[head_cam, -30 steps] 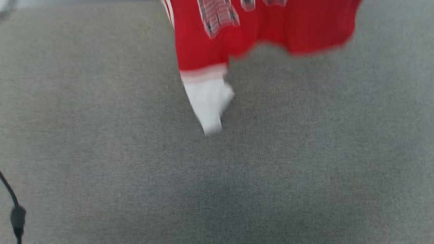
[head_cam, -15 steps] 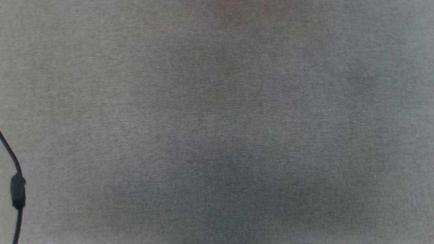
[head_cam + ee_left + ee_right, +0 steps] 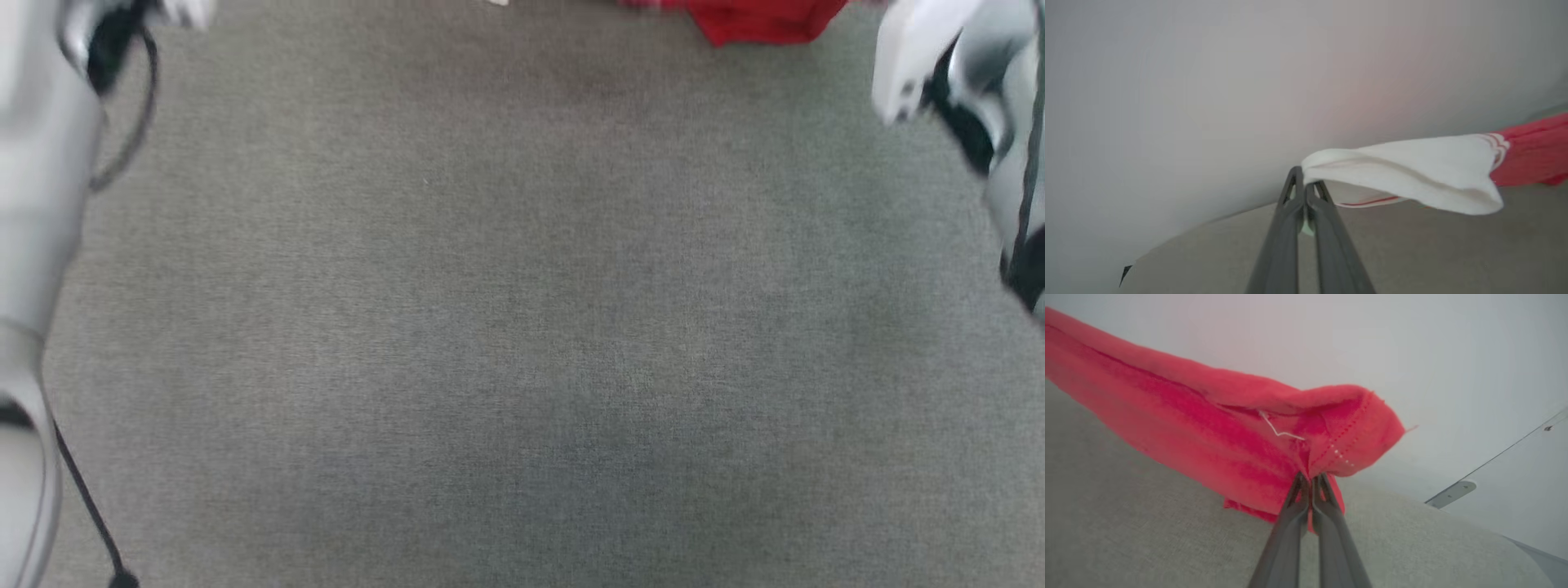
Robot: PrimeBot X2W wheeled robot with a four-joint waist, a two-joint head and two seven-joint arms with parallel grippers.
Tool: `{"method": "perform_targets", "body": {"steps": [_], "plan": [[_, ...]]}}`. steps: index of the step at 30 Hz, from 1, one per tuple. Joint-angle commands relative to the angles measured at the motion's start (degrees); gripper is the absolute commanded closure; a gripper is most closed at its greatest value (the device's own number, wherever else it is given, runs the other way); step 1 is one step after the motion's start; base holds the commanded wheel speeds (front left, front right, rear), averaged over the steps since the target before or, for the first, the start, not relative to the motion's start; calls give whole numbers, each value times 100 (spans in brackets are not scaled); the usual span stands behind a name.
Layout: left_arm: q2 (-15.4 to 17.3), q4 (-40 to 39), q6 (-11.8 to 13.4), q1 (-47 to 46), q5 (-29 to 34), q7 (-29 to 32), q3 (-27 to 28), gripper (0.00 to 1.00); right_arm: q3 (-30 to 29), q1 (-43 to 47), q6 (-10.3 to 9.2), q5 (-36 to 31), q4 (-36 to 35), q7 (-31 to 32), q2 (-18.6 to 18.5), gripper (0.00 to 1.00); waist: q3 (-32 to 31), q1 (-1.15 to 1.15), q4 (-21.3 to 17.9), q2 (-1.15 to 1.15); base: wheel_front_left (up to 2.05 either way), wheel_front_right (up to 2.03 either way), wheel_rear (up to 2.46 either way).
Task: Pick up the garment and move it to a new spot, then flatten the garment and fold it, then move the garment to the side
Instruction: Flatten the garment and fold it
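I held the red jersey shirt with white short sleeves stretched above the grey woven surface, left gripper pinching a white sleeve and right gripper pinching a red edge, so flattening, folding and putting aside were, I judged, not yet done.

Right gripper pinches the red garment above grey fabric.

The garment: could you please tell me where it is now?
The garment is at the head view's top edge, right of centre; the left gripper holds its white sleeve, the right gripper its red edge.
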Motion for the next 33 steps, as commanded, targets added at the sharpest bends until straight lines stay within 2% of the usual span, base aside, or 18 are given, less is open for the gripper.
{"method": "perform_targets", "body": {"steps": [1, 6, 7, 10, 12, 13, 18, 25, 29, 33], "plan": [[178, -294, 2, 420, -329, 396, -172, 100, 143, 327, -31, 301, -170, 212, -79, 100, -149, 0, 55, 0, 0, 0, 0], [578, -1035, 0, 1420, -1002, 1363, -460, 100, 661, 1134, -31, 1017, -874, 785, -370, 100, -364, 0, 113, 0, 0, 0, 0], [578, -1035, 0, 1420, -1002, 1363, -460, 100, 661, 1134, -31, 1017, -874, 785, -370, 100, -364, 0, 113, 0, 0, 0, 0], [828, -1475, 1, 2049, -1316, 1895, -528, 100, 952, 1636, -31, 1435, -1458, 1069, -679, 100, -485, 0, 150, 0, 0, 0, 0], [986, -1854, 97, 2466, -1454, 2180, -547, 100, 1080, 1971, -31, 1678, -1855, 1218, -919, 100, -550, 0, 183, 0, 0, 0, 0], [1141, -2322, 252, 2923, -1636, 2458, -569, 100, 1195, 2311, -31, 1914, -2263, 1341, -1140, 100, -605, 0, 214, 0, 0, 0, 0], [1637, -3835, 1060, 4098, -2036, 3092, -562, 100, 1215, 3048, -31, 2131, -3105, 1549, -1692, 100, -703, 0, 273, 0, 0, 0, 0], [2307, -5977, 2236, 5557, -2412, 3495, -556, 100, 971, 4104, -31, 2339, -4032, 1972, -2030, 100, -805, 0, 300, 0, 0, 0, 0], [2520, -6697, 2656, 6165, -2589, 3570, -603, 100, 804, 4706, -30, 2410, -4596, 2338, -2198, 100, -877, 0, 298, 0, 0, 0, 0], [2632, -7135, 2967, 6639, -2744, 3583, -646, 100, 584, 5384, -23, 2514, -5144, 2685, -2365, 100, -948, 0, 281, 0, 0, 0, 0]]}}
